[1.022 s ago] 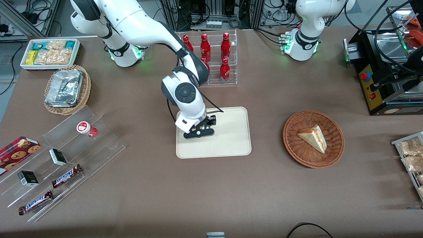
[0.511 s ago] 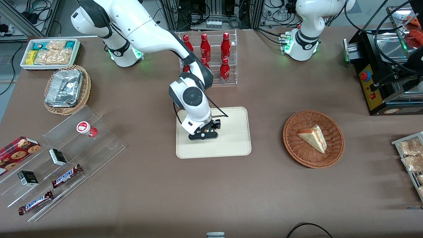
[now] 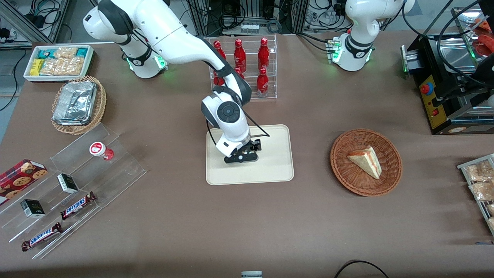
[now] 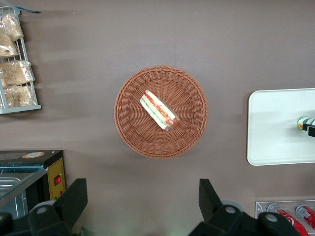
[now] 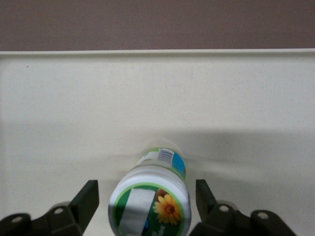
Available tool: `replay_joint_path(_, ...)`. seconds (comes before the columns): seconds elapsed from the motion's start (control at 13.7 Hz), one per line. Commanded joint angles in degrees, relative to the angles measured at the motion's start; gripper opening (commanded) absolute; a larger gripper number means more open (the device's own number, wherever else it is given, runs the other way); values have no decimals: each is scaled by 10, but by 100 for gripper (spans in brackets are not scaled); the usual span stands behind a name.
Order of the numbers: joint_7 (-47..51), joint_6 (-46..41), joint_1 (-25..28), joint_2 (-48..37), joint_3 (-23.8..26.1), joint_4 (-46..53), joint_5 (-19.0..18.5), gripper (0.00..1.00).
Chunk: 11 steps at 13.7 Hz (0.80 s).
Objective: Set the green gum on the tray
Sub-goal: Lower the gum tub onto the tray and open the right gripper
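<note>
The green gum [image 5: 150, 206], a small white bottle with a green-and-white flower lid, stands upright on the cream tray [image 5: 74, 98]. My right gripper [image 5: 146, 199] is low over the tray and straddles the bottle. It is open, and both fingers [image 5: 87, 199] stand apart from the bottle's sides. In the front view the gripper [image 3: 242, 156] is over the middle of the tray [image 3: 274, 166] and hides the bottle. In the left wrist view the gum [image 4: 303, 123] shows on the tray [image 4: 275, 128].
A clear rack of red bottles [image 3: 247, 65] stands farther from the front camera than the tray. A wicker basket [image 3: 335, 154] with a sandwich lies toward the parked arm's end. A stepped shelf [image 3: 127, 170] with a red-lidded bottle [image 3: 101, 150] lies toward the working arm's end.
My right gripper has come down over the tray and moved slightly toward the parked arm's end.
</note>
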Motion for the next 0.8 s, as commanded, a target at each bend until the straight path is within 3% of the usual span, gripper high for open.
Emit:
replay_joint_path(0.0,-1,9,5,14,-6,18,-8,100)
replay_joint_path(0.22,-2,7,5,10,-7,14,-40,100)
replay_joint_path(0.73,-4,-22,4,-12,-7,14,-43,100)
